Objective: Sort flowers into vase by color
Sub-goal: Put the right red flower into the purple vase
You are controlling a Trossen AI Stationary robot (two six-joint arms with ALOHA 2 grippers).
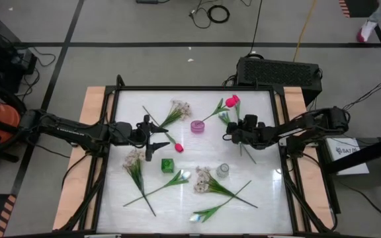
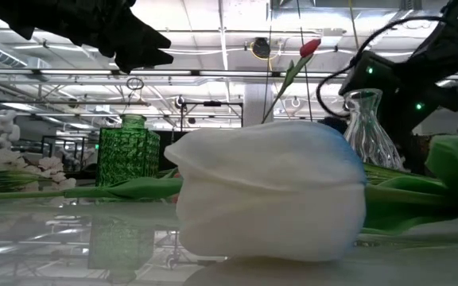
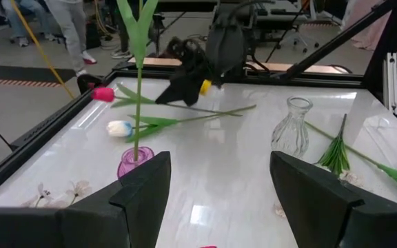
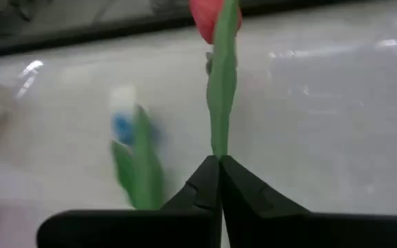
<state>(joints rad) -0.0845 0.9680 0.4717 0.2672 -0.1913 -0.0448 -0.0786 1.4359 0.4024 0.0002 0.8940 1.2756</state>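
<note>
My right gripper (image 4: 219,162) is shut on the green stem of a pink-red tulip (image 4: 211,17), at the table's right middle (image 1: 231,136). Beside that flower lies a white tulip with a blue tinge (image 4: 123,124). Another pink-red tulip (image 2: 310,48) stands upright in the small pink vase (image 1: 197,126). A third (image 1: 178,147) lies by my left gripper (image 1: 157,143), which hovers open left of centre, holding nothing. A green vase (image 1: 167,164) and a clear glass vase (image 1: 223,170) stand near the middle. Cream sprays (image 1: 180,108) (image 1: 134,158) (image 1: 202,177) lie flat. My right gripper pinches the pink-red tulip's stem (image 4: 218,141) between its two fingers, some way back from the head. The fingers come from the table's right side, slanting down. The flower lies about level, close to the tabletop, its head (image 3: 103,94) toward the far edge.
A white tulip (image 2: 269,191) lies at the near edge, filling the low view. More green-stemmed flowers (image 1: 164,185) (image 1: 227,205) are strewn over the near half. A black raised frame (image 1: 197,88) borders the white tabletop. People stand beyond the table (image 3: 67,27).
</note>
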